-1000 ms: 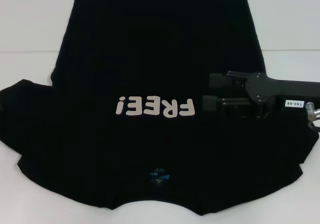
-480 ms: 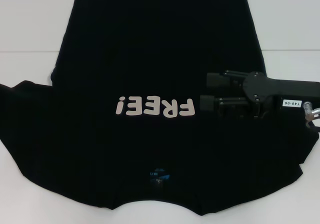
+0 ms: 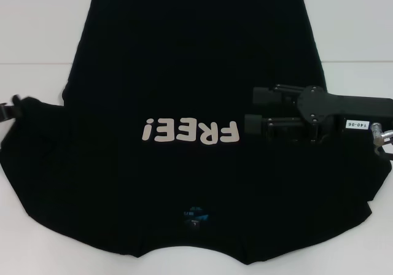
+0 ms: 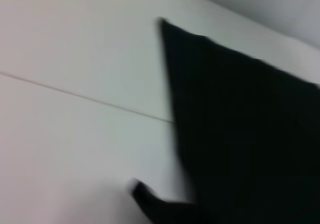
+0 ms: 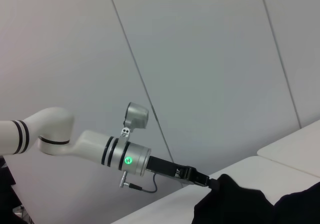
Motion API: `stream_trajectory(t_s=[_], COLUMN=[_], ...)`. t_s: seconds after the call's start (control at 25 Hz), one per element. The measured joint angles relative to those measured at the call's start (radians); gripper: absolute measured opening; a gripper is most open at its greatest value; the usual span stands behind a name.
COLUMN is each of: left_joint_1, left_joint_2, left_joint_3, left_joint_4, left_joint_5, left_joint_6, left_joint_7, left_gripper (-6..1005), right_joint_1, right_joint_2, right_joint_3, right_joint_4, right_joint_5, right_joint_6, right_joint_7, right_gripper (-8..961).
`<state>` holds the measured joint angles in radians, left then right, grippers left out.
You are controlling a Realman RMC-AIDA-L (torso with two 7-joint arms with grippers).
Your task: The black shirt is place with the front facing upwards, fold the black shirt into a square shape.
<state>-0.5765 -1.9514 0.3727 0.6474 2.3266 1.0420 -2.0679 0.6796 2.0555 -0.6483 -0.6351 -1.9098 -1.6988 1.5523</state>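
Cloth, plastic and a smooth tabletop

The black shirt was seen as matt soft cloth with smooth pale lettering; beside that lettering, the right gripper looked hard, matt black plastic; the table appeared smooth, white.

You have a white table as the work surface, smooth and matte. A thin seam crosses it from side to side in the head view, and the same kind of line shows in the left wrist view. In the right wrist view you see a pale grey panelled wall behind, divided by thin slanting joints.
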Motion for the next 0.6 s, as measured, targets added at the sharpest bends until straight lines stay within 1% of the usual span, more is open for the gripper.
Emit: stream_trajectory(t_s=[0.04, 0.2, 0.32, 0.4, 0.52, 0.6], left_joint_1=[0.005, 0.023, 0.027, 0.027, 0.025, 0.02], left_joint_2=[0.0, 0.001, -0.004, -0.018, -0.053, -0.071], left_joint_3=[-0.001, -0.002, -0.002, -0.002, -0.002, -0.001], left_joint_4=[0.007, 0.033, 0.038, 0.039, 0.035, 0.023], left_joint_5=[-0.026, -0.107, -0.142, -0.158, -0.182, -0.196], left_joint_6=[0.067, 0.26, 0.344, 0.367, 0.363, 0.361], left_joint_7=[0.003, 0.014, 0.023, 0.027, 0.038, 0.057], left_gripper=[13, 13, 13, 13, 13, 13], right_joint_1=[0.0, -0.001, -0.003, -0.005, -0.007, -0.008], right_joint_2=[0.0, 0.0, 0.0, 0.0, 0.0, 0.0], right_joint_3=[0.001, 0.001, 0.001, 0.001, 0.002, 0.002], right_joint_4=[0.0, 0.0, 0.0, 0.0, 0.0, 0.0], right_joint_5=[0.0, 0.0, 0.0, 0.0, 0.002, 0.009], right_joint_6=[0.0, 0.001, 0.004, 0.008, 0.013, 0.015], right_joint_7=[0.0, 0.0, -0.005, -0.006, -0.006, -0.006], right_gripper=[892, 889, 887, 886, 884, 882])
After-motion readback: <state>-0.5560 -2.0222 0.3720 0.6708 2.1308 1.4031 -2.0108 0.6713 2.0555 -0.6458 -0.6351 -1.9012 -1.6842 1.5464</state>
